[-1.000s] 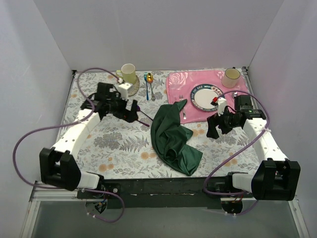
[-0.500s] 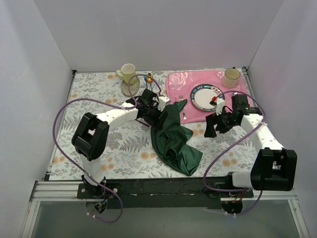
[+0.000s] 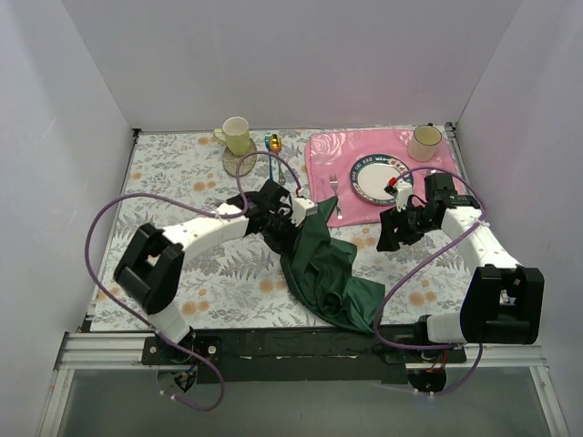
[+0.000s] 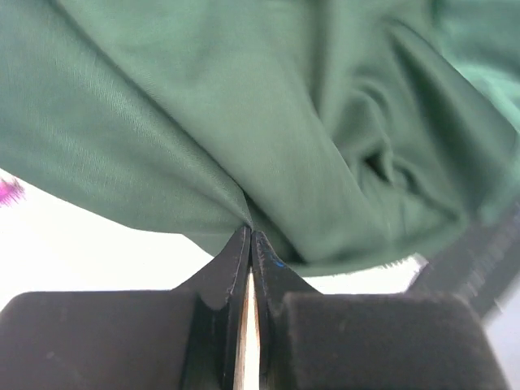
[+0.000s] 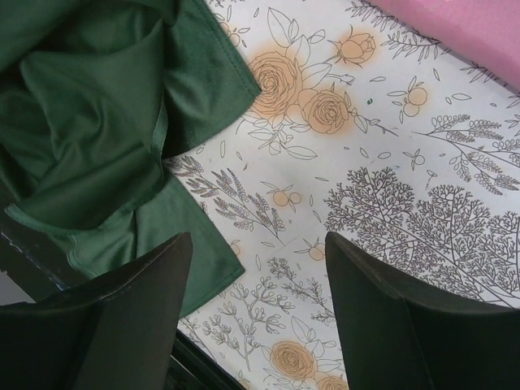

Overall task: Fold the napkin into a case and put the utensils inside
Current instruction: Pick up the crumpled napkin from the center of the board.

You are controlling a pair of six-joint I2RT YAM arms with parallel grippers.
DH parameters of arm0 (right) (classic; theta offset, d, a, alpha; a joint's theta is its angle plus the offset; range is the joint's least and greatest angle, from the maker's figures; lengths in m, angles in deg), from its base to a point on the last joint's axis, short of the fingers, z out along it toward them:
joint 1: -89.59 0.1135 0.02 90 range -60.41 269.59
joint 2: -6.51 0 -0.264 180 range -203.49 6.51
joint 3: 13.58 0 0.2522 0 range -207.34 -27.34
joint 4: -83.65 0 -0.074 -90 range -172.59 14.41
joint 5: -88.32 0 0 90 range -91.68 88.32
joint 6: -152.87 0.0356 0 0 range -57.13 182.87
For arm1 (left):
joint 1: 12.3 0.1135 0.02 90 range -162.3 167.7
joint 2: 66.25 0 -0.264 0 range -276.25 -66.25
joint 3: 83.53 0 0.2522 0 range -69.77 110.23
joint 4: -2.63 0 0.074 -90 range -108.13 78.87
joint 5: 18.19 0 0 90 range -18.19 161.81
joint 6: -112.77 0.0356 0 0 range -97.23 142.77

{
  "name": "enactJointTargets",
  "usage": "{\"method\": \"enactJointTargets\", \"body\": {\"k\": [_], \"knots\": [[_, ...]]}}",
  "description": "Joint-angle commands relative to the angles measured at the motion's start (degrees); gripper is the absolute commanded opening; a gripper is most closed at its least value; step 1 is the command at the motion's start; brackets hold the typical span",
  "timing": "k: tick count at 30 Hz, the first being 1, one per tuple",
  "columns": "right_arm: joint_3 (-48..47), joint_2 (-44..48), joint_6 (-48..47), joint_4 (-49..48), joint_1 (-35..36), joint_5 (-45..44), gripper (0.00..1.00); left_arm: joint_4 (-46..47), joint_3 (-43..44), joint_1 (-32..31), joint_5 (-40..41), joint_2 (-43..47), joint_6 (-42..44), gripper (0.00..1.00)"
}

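Note:
The dark green napkin (image 3: 326, 269) lies crumpled at the table's middle, reaching down to the front edge. My left gripper (image 3: 291, 221) is at the cloth's upper left edge. In the left wrist view its jaws (image 4: 250, 233) are shut on a pinched fold of the napkin (image 4: 244, 106), which hangs in folds ahead of them. My right gripper (image 3: 391, 238) hovers open over the floral tablecloth, just right of the napkin (image 5: 89, 122). Nothing is between the right gripper's (image 5: 256, 248) fingers. Of the purple utensils only a bit shows, at the left edge of the left wrist view.
A pink rose placemat (image 3: 339, 157) at the back right carries a plate (image 3: 378, 179) and a cream cup (image 3: 424, 141). A silver fork (image 3: 337, 208) lies at its near edge. A yellow-green mug (image 3: 236, 135) and blue and gold spoons (image 3: 272, 146) stand at the back.
My left arm swung from the back left over to the napkin and shut on its upper edge. The cloth has shifted toward the front edge. The right gripper's jaws have narrowed a little.

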Motion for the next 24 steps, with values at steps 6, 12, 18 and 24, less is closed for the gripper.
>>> {"method": "enactJointTargets", "body": {"k": [6,12,18,24], "knots": [[-4.8,-5.2,-2.9,3.6,1.2,5.3,0.59,-12.4,-10.3,-2.7,-9.1,15.8,6.2,0.65],[-5.2,-7.1,-3.8,3.8,8.6,5.4,0.53,-11.4,-9.1,8.6,-15.4,21.9,6.1,0.70],[-7.1,-11.5,0.9,0.3,15.2,5.8,0.52,-7.4,-6.9,11.5,-16.0,20.8,4.2,0.73],[-9.6,-17.9,3.6,-1.4,20.2,6.9,0.54,-3.3,-7.1,12.8,-16.1,20.6,-0.2,0.76]]}}
